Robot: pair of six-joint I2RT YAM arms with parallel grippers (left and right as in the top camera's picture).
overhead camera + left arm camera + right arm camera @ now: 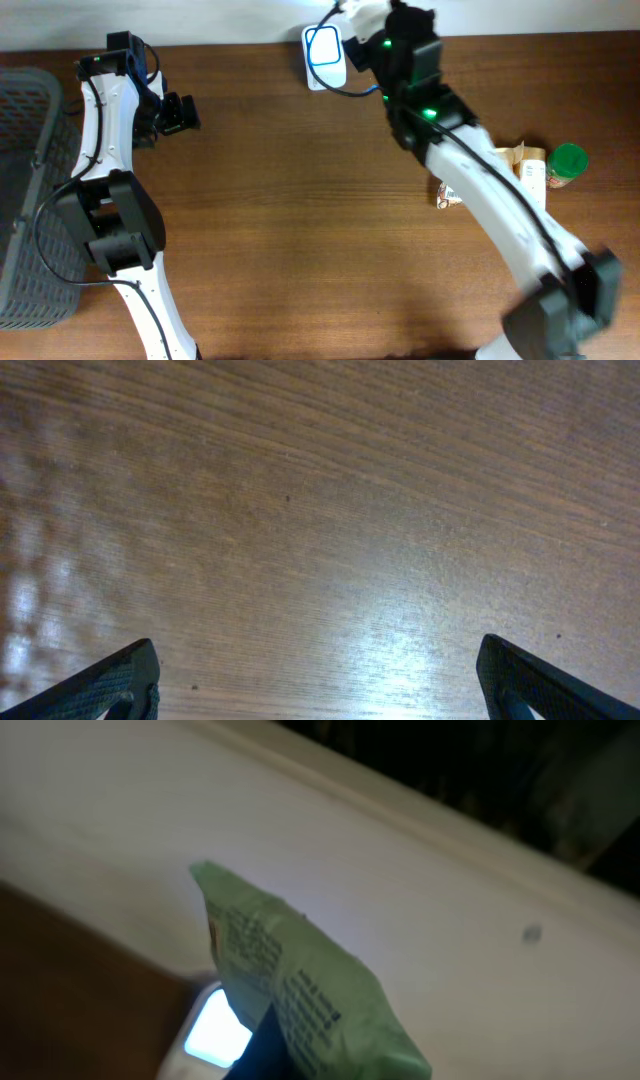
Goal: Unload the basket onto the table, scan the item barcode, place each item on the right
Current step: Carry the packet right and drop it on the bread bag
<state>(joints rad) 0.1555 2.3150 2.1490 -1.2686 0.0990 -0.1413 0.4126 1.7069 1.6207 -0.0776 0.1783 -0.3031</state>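
Tightly, the right fingers (263, 1052) pinch a crinkled, pillow-shaped green packet (300, 988).

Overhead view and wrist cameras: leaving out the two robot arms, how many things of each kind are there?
Basket: 1
Scanner: 1
Green packet, held up near the scanner: 1
Green-capped jar: 1
Other packets, partly covered: 2 showing
Total: 6

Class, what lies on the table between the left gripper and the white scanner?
Nothing; the overhead view shows only bare table between the left gripper and the white scanner.
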